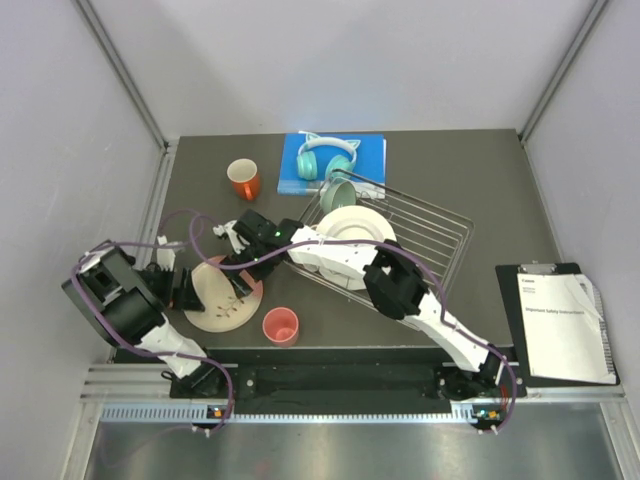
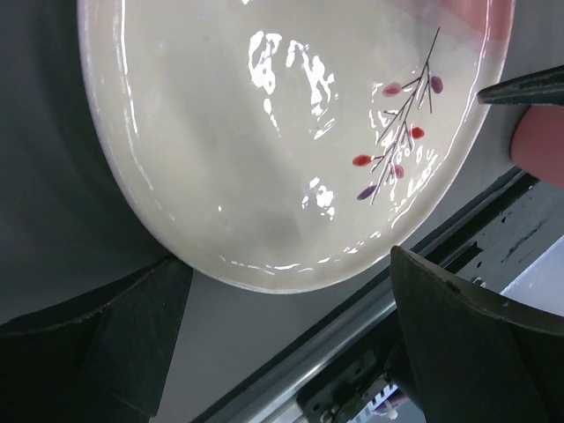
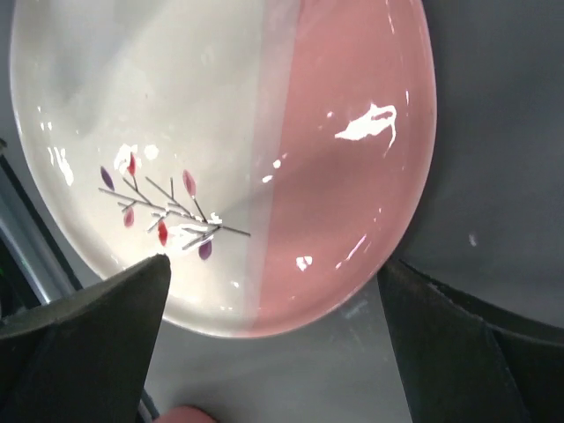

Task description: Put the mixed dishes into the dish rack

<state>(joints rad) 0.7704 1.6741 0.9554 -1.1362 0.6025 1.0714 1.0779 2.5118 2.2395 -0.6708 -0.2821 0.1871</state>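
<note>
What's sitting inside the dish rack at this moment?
At least two white plates and a mint green bowl sit at the left end of the dish rack. The right arm covers its near-left corner.

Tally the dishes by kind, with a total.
Plates: at least 3, the pink-and-cream plate and at least two white plates in the dish rack.
Cups: 2, the orange cup and the coral pink cup.
Bowls: 1, the mint green bowl.
Total: at least 6.
</note>
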